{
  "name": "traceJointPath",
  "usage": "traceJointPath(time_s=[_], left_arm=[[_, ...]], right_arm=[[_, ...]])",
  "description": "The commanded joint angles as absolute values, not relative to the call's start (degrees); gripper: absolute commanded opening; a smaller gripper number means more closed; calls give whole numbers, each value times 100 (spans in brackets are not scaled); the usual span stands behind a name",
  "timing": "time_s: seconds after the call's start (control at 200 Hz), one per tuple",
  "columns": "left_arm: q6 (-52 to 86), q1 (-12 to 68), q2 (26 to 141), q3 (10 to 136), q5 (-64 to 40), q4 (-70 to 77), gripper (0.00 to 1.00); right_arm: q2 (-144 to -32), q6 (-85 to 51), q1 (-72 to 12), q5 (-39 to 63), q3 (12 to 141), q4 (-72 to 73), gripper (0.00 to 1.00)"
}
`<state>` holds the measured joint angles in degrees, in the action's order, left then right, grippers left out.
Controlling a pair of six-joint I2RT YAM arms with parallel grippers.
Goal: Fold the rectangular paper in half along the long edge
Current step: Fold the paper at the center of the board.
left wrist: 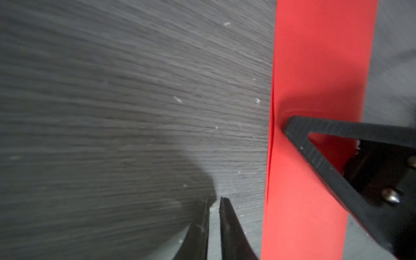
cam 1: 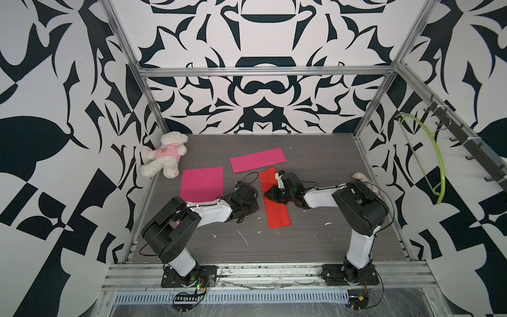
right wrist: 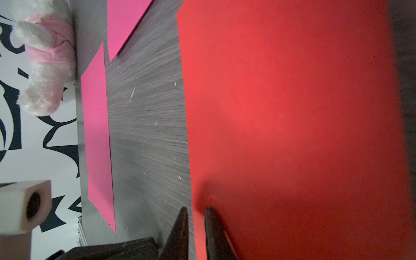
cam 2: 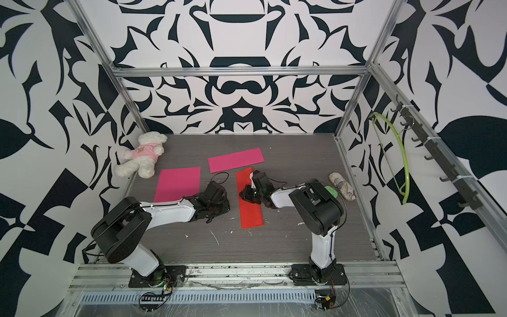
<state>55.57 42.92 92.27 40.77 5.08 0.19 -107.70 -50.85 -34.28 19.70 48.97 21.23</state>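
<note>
The red paper (cam 1: 277, 214) (cam 2: 251, 215) lies flat on the grey table as a long narrow strip, its two layers showing along one long edge (left wrist: 271, 139). My right gripper (cam 1: 267, 195) (right wrist: 195, 209) is low over that edge near the strip's middle. It is slightly open, with one fingertip (left wrist: 290, 122) resting on the paper and the other over bare table. My left gripper (cam 1: 255, 204) (left wrist: 213, 200) is just to the left of the strip over bare table. It is slightly open with nothing between its fingers. The paper (right wrist: 292, 112) fills much of the right wrist view.
Two pink sheets (cam 1: 201, 184) (cam 1: 258, 160) lie behind and to the left of the strip. A white teddy bear (cam 1: 164, 155) sits in the back left corner. A pale slipper (cam 2: 341, 186) lies by the right wall, where a green hanger (cam 1: 436, 164) hangs.
</note>
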Motion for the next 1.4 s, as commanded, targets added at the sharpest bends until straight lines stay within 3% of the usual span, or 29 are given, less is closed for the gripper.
traceJointPath(time_s=[0.0, 0.175, 0.435, 0.66, 0.945, 1.395], left_arm=[[5507, 4228, 9383, 3618, 644, -1177, 17], [5405, 4228, 9005, 3629, 198, -350, 14], [5420, 4228, 9168, 3937, -691, 418, 5], [5556, 4228, 9454, 4129, -1009, 978, 3], [5572, 4230, 9582, 4285, -1041, 1266, 3], [5660, 4228, 10491, 4632, -1318, 1350, 13]], right_arm=[[-10819, -5124, -3386, 1872, 4782, 1969, 11], [-10826, -5140, -3366, 1854, 4737, 1970, 0], [-10871, -5177, -3361, 1872, 4737, 2013, 0], [-10890, -5190, -3355, 1894, 4743, 2052, 0], [-10916, -5199, -3355, 1929, 4790, 2061, 0], [-10952, -5244, -3349, 2030, 4843, 2109, 0]])
